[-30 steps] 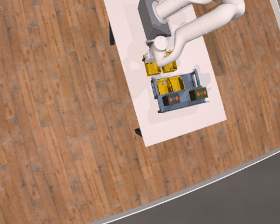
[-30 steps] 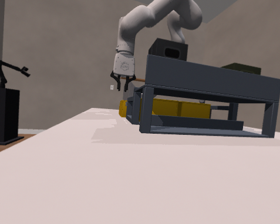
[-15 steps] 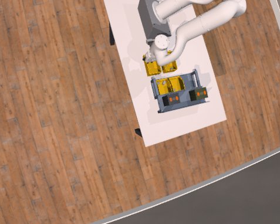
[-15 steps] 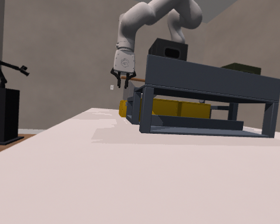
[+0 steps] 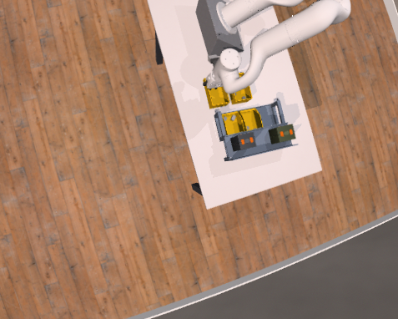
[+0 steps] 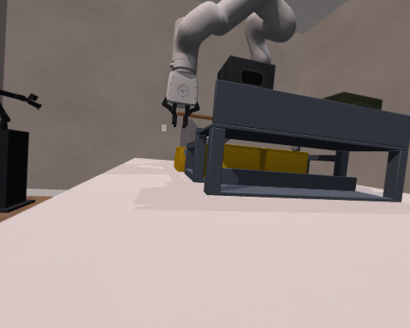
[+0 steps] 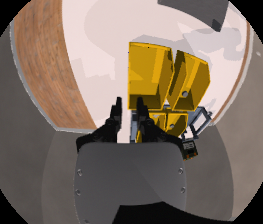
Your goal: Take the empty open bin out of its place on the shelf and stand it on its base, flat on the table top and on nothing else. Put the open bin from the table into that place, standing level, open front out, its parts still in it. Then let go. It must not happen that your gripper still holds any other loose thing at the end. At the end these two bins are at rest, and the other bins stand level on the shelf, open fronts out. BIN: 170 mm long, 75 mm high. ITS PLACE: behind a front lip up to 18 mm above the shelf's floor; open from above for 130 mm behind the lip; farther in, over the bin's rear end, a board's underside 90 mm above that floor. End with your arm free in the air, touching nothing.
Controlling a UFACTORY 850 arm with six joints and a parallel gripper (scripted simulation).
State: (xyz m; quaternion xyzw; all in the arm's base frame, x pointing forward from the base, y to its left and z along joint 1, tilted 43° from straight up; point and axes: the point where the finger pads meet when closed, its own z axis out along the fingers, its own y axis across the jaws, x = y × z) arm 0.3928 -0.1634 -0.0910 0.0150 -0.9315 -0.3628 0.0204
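The left bin on the table sits below the gripper, whose fingers are narrowly parted and pinch nothing. The right bin beside it is probably next. Grip 1 wall squarely and carry it level over the lip into the free right-hand place of the shelf.

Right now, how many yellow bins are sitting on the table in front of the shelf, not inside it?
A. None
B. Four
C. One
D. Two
D. The top view shows two yellow bins side by side on the table, just outside the shelf, under the raised claw, which holds nothing; two more bins sit inside the shelf.
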